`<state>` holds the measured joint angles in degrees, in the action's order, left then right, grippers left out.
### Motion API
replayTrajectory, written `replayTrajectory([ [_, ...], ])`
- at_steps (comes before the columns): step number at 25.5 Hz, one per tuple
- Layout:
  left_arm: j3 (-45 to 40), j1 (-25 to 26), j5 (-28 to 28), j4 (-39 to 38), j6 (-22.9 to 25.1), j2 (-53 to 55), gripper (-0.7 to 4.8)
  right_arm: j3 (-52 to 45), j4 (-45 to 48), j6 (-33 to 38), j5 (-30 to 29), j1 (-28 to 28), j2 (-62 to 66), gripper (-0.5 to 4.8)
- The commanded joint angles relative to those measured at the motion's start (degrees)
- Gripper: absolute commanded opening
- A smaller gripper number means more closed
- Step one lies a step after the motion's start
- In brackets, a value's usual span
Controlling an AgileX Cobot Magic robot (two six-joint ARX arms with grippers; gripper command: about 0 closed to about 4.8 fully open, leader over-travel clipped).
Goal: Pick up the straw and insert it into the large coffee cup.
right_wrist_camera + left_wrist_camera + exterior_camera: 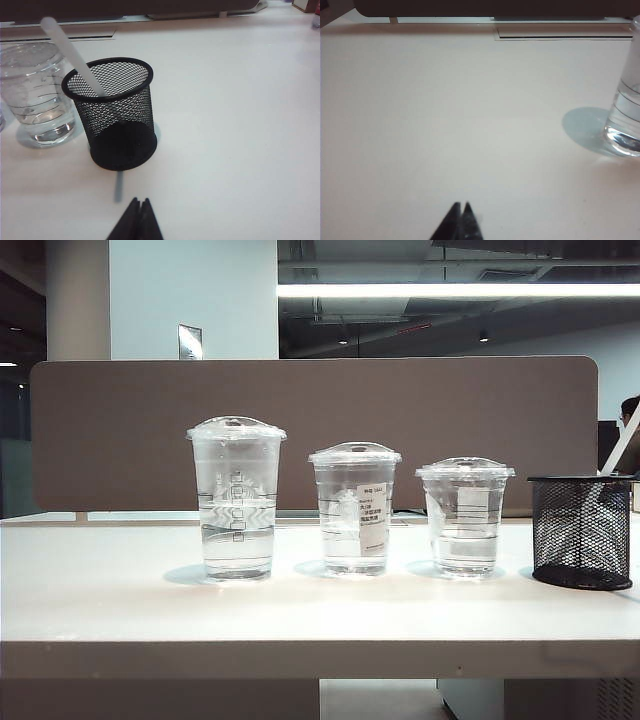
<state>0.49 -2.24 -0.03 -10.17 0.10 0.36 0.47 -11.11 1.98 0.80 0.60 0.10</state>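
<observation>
The right gripper [140,201] shows at the bottom centre of the right wrist view with its two dark fingertips pressed together and nothing between them. Just above it in that frame stands the black mesh holder [112,117], and the straw [70,55] leans inside it, its free end slanting toward the upper left of the frame over the rim. Left of the holder sits a clear cup [35,95], partly filled with water.

The left gripper [461,205] sits at the bottom centre of the left wrist view, tips likewise closed and empty, over bare table [445,110]; a cup base shows only at the right edge of that frame.

In the exterior view neither arm appears. The large coffee cup [237,498] stands at centre left, domed lid on, then a mid-height cup [354,508], a shorter cup [465,515], and the holder at the far right edge, where a sliver of the straw crosses.

By my reading the task has not begun: the straw is untouched in the holder and well apart from the large cup. Grasping, carrying across and inserting through the lid all remain
</observation>
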Motion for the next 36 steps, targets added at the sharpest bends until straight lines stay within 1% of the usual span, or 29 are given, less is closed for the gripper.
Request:
replayTrajectory([
  [1, 2.6, -0.04, 0.31, -0.31, -4.68, 0.17, -0.02, -0.35, 0.61, 0.17, -0.39, 0.04, -0.07, -0.05],
  [5, 11.78, -0.04, 1.18, -0.31, -7.74, 2.64, -0.02, -0.35, 0.61, 0.17, -0.37, 0.04, -0.07, -0.05],
  [8, 21.35, -0.09, 5.46, -0.79, -7.8, 5.92, -0.02, -0.35, 0.63, 0.17, -0.39, 0.04, -0.07, -0.05],
  [9, 27.65, -0.7, 9.01, -2.82, -6.71, 7.85, -0.02, -0.35, 0.61, 0.17, -0.39, 0.04, -0.07, -0.05],
  [10, 31.8, -1.29, 10.95, -5.49, -5.57, 8.98, -0.03, -0.35, 0.61, 0.17, -0.39, 0.04, -0.07, -0.05],
  [11, 38.6, -2.67, 13.51, -11.78, -3.41, 10.75, -0.02, -0.35, 0.63, 0.17, -0.37, 0.04, -0.09, -0.05],
  [12, 42.82, -3.72, 14.8, -16.52, -2.32, 11.93, -0.03, -0.35, 0.61, 0.15, -0.39, 0.04, -0.09, -0.05],
  [14, 49.99, -5.79, 15.76, -25.68, -0.48, 13.73, -0.02, -0.35, 0.61, 0.17, -0.37, 0.04, -0.07, -0.05],
  [16, 55.8, -7.91, 15.72, -33.7, -0.48, 14.82, -0.02, -0.35, 0.61, 0.17, -0.39, 0.04, -0.07, -0.05],
  [17, 57.66, -8.87, 15.74, -36.48, -0.52, 14.97, -0.03, -0.35, 0.61, 0.17, -0.39, 0.04, -0.09, -0.05],
  [20, 61.42, -11.98, 15.78, -43.98, -0.5, 14.88, -0.02, -0.35, 0.61, 0.17, -0.39, 0.04, -0.07, -0.05],
  [21, 62.64, -13.29, 17.11, -48.7, -0.5, 14.53, -0.02, -0.35, 0.61, 0.17, -0.39, 0.04, -0.07, -0.05],
  [23, 63.01, -13.73, 19.87, -53.27, -0.52, 14.14, -0.03, -0.35, 0.61, 0.17, -0.37, 0.04, -0.07, -0.05],
  [24, 62.99, -13.73, 19.98, -55.25, -0.55, 13.92, -0.03, -0.35, 0.61, 0.17, -0.37, 0.04, -0.07, -0.05],
  [29, 62.97, -13.7, 20.02, -58.42, -0.55, 13.84, -0.02, -0.35, 0.61, 0.17, -0.37, 0.04, -0.07, -0.05],
  [36, 62.95, -13.7, 20.0, -58.34, -0.55, 13.84, -0.02, -0.35, 0.61, 0.17, -0.39, 0.04, -0.07, -0.05],
])
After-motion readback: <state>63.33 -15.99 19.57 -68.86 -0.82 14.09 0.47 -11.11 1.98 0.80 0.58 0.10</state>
